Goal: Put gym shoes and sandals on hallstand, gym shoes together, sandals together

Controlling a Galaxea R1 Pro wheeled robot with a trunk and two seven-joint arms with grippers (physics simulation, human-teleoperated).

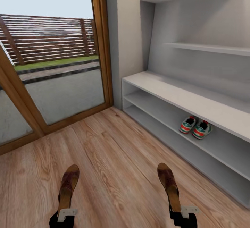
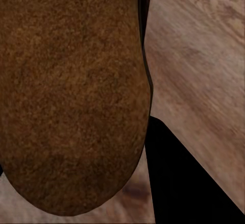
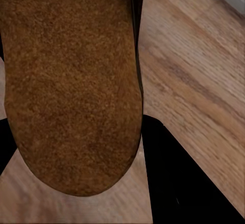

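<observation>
Each pincer is clamped on a sandal's heel end: left pincer (image 1: pixel 66 214) holds the left sandal (image 1: pixel 68 186) at lower left of frame, right pincer (image 1: pixel 184 212) the right sandal (image 1: pixel 168 184) at lower right, above the wood-grain corridor floor (image 1: pixel 118 158). Sandals look light, fairly stiff, with grippy suede-textured footbeds; heel hold seems secure. Gym shoes (image 1: pixel 195 128) sit together on the hallstand (image 1: pixel 173 94), mid-right.

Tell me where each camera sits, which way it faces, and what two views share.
Head view: on the head, looking forward and down at the pale grey hallstand with red, green and white gym shoes; both end effectors, left and right, hold sandals.
Left wrist view: along the left end effector, onto a tan-brown sandal footbed.
Right wrist view: likewise, the other sandal.
Shared: wood-plank floor.
</observation>
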